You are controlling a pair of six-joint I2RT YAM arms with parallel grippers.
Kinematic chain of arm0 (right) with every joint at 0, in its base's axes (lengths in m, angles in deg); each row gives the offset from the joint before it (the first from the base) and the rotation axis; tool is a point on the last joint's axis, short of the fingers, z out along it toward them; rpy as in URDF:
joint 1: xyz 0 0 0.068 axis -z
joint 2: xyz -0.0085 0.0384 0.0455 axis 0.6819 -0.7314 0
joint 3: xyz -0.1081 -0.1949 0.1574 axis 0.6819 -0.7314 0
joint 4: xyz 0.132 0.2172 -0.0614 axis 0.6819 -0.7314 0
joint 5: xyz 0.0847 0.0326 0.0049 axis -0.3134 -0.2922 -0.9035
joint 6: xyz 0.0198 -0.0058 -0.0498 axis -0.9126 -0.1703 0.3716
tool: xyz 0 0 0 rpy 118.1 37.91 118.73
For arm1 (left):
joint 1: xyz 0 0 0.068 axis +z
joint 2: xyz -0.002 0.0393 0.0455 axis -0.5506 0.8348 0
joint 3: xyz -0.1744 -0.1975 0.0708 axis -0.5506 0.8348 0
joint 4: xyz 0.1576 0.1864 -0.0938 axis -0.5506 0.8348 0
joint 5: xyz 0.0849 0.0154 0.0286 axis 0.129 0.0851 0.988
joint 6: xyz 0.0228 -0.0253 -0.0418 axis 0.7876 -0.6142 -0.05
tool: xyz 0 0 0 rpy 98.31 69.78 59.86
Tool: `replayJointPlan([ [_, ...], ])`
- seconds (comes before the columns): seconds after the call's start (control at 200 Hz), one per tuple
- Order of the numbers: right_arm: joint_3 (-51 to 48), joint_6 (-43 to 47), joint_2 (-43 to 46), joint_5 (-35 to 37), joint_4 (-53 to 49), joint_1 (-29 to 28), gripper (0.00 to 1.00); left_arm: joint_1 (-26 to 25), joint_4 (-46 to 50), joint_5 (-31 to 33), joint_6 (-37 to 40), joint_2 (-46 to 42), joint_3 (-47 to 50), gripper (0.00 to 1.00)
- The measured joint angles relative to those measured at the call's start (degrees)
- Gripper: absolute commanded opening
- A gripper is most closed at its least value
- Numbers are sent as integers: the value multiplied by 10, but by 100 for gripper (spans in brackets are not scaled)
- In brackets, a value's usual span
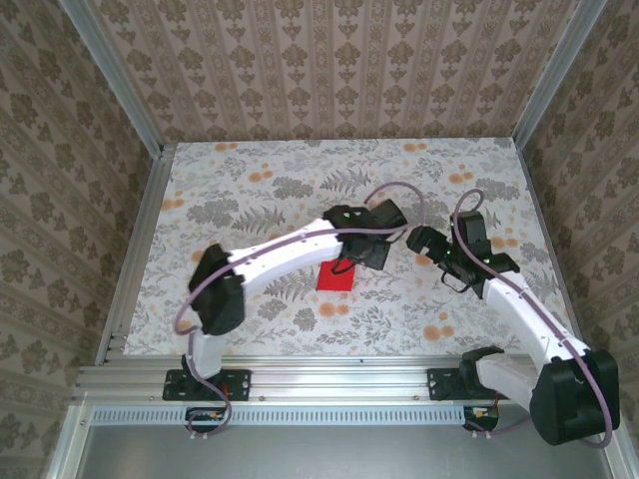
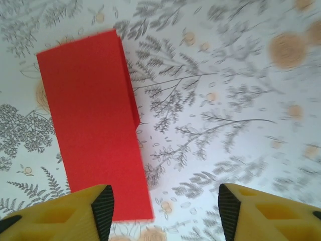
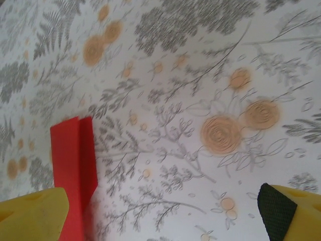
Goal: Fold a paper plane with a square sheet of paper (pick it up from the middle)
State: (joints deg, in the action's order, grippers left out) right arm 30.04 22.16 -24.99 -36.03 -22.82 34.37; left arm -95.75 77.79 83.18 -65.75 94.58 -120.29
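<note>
The square sheet of paper (image 1: pixel 336 276) is bright red and lies flat on the flowered table (image 1: pixel 260 180), folded into a narrow rectangle with a second layer showing along one long edge. In the left wrist view the paper (image 2: pixel 93 120) runs from the upper left down to my left gripper (image 2: pixel 165 211), which is open above it; the paper's near corner lies between the fingers, apart from both pads. My left gripper (image 1: pixel 374 249) hovers at the paper's upper right. My right gripper (image 1: pixel 429 239) stands open to the right, and the paper (image 3: pixel 75 170) sits beside its left finger (image 3: pixel 35 216).
Patterned walls and aluminium frame rails (image 1: pixel 135 259) close in the table on three sides. Both arm bases are bolted to the rail at the near edge (image 1: pixel 329 379). The two grippers are close together near the table's centre.
</note>
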Motion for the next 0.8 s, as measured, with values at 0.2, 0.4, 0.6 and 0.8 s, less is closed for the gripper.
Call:
replayJointPlan([
  [0.2,-1,7,-49,-102,43,-19,100,76,-101,-66,-18,-108,142,68],
  [0.4,-1,-7,-108,-145,81,-96,97,161,-180,-136,-66,-107,299,68],
  [0.6,0,-26,-156,-153,106,-140,94,160,-203,-161,-101,-85,321,68],
  [0.8,0,-43,-188,-153,120,-151,93,148,-212,-169,-120,-61,323,61],
])
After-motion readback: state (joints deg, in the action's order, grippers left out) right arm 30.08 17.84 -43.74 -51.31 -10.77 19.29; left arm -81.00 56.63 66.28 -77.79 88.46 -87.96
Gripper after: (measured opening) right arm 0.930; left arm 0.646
